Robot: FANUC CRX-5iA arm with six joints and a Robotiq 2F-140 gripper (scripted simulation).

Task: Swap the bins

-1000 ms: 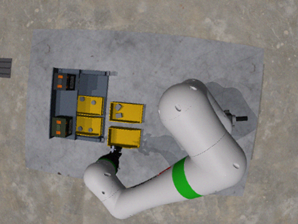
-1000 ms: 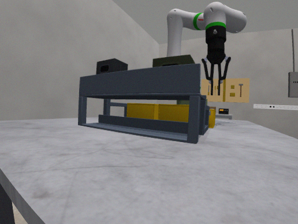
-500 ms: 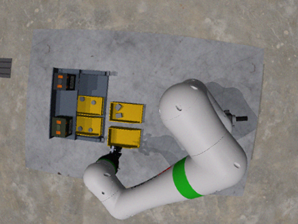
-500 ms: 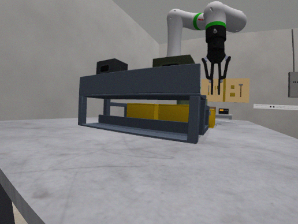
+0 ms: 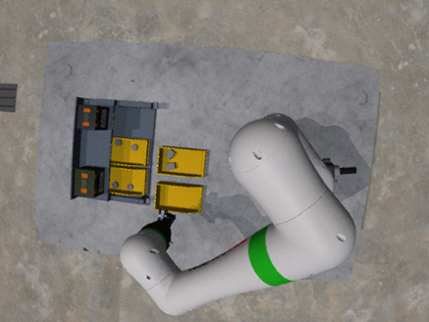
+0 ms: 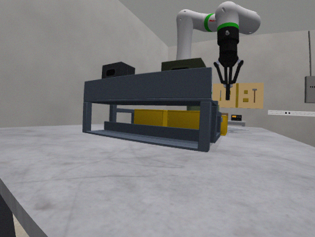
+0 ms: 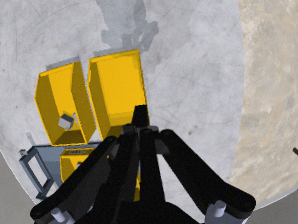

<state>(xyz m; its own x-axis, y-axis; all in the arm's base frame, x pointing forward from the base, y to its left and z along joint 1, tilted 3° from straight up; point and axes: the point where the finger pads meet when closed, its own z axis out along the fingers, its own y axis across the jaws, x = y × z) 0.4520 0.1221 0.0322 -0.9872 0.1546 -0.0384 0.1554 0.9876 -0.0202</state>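
Two yellow open bins stand on the table in front of the shelf. The bin with grey parts is the farther one. The empty bin stands upright beside it. My gripper is shut with nothing between its fingers. It points down, well above the table, over the shelf-side end of the empty bin. Two more yellow bins with parts sit in the shelf. The slot beside them stands bare.
A black box and a green box stand on the shelf's top board. The arm's thick elbow hangs over the right half of the table. The shelf has a low front lip.
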